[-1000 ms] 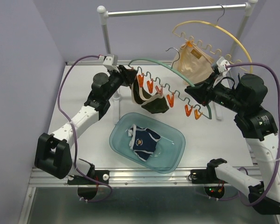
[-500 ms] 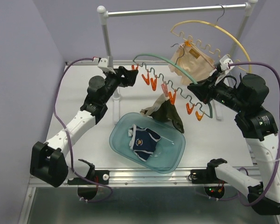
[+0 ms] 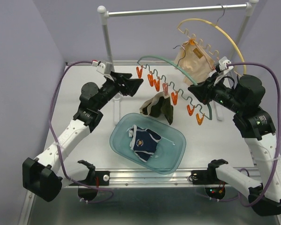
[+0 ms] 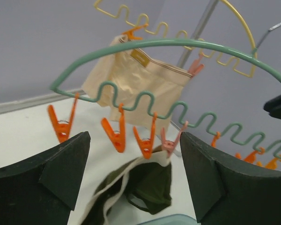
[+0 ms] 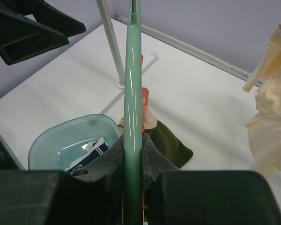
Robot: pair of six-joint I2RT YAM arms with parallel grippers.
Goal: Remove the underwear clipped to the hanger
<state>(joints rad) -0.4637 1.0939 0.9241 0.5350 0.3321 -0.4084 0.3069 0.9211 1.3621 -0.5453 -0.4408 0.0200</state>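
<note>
My right gripper is shut on the green hanger and holds it above the table. The dark olive underwear droops under the hanger's clips above the table; its cream trim reaches a pink clip, and I cannot tell whether that clip grips it. To its left, my left gripper is open and empty. A navy brief lies in the teal basin. The beige underwear hangs clipped to a yellow hanger.
Orange clips dangle along the green hanger's wavy bar. The white rack's rail and left post stand at the back, with the yellow hanger hooked on the rail. Purple walls close in the left and back.
My left gripper opened, let go of the olive underwear and rose a little. The olive garment dropped lower and now sags behind the basin. The green hanger shifted slightly.
</note>
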